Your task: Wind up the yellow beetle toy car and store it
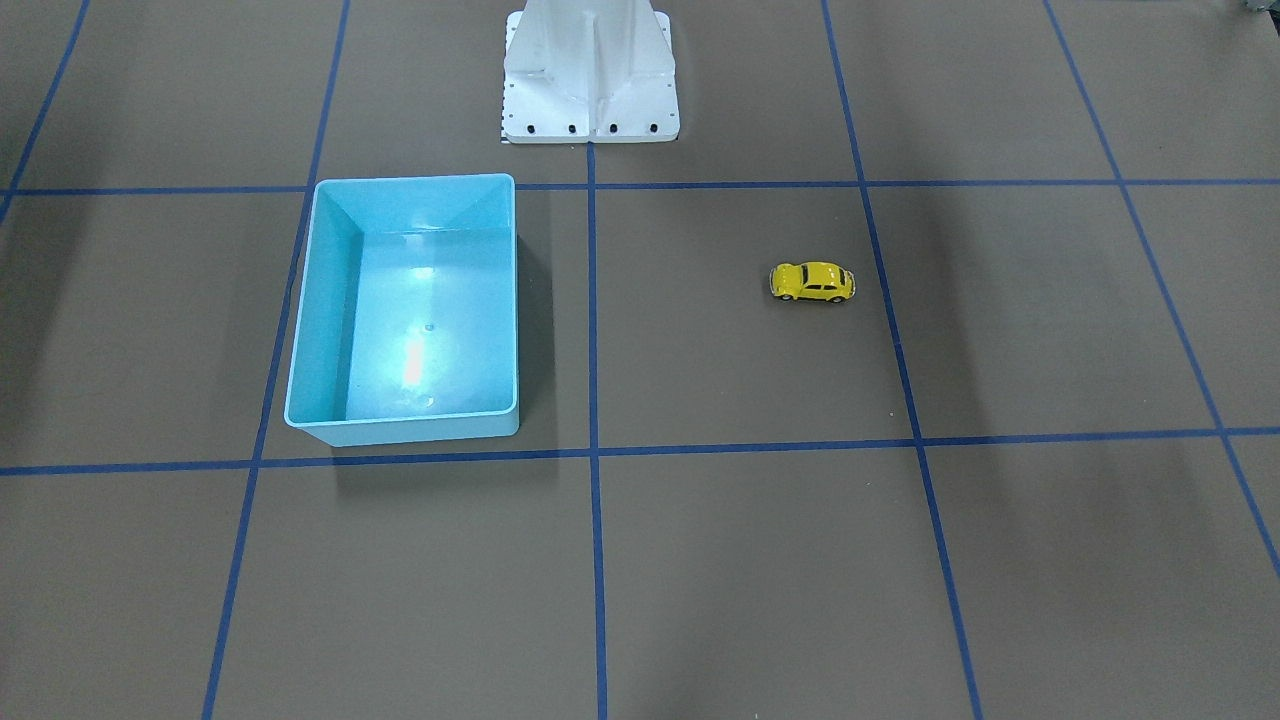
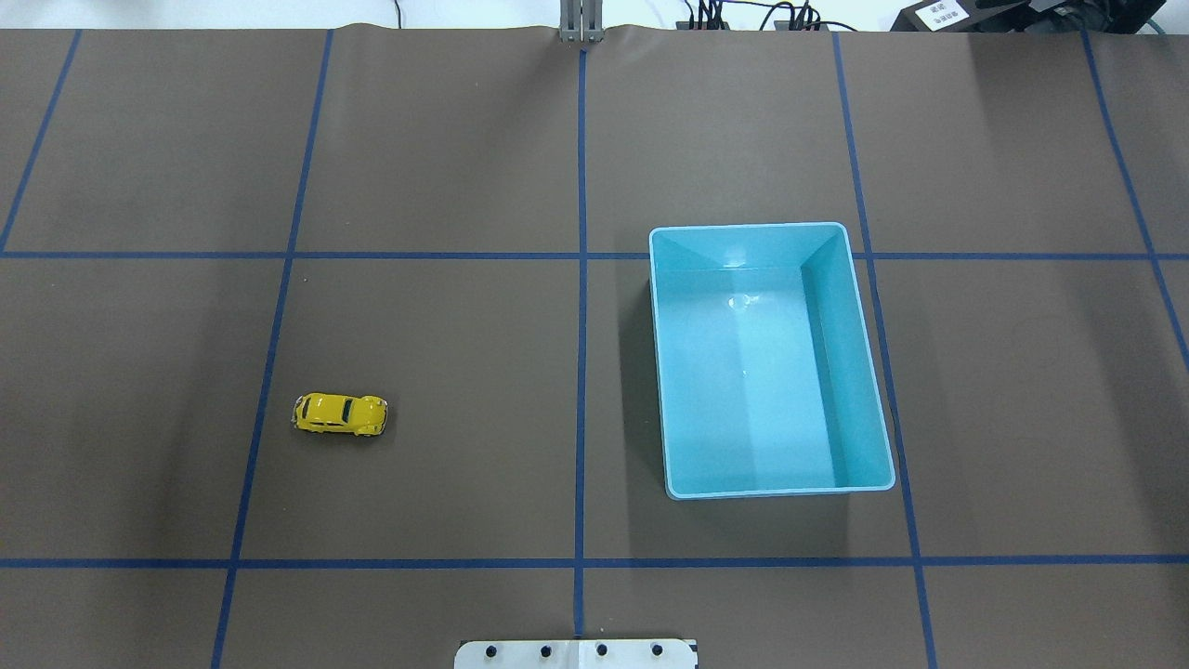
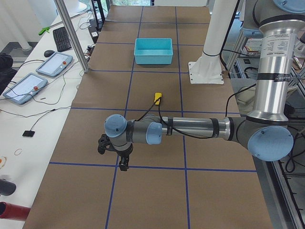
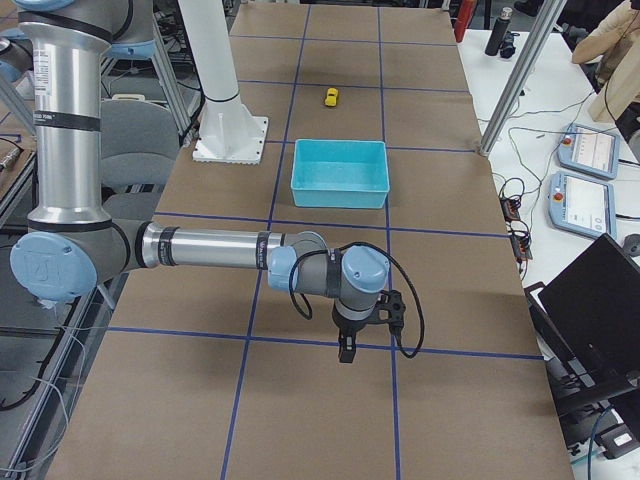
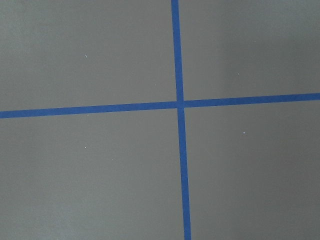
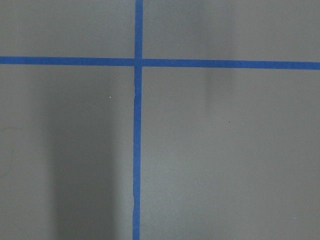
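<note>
One broad brown worktop, gridded with blue tape, carries it all. Both arms stretch out low over it, the left arm at one end and the right arm at the other. The light-blue bin stands open on the robot's right half. Each claw, the left claw and the right claw, hangs over bare paper (from where I stand I cannot tell if either is spread or closed). The yellow beetle toy car sits on its wheels on the left half, well apart from bin and claws.
</note>
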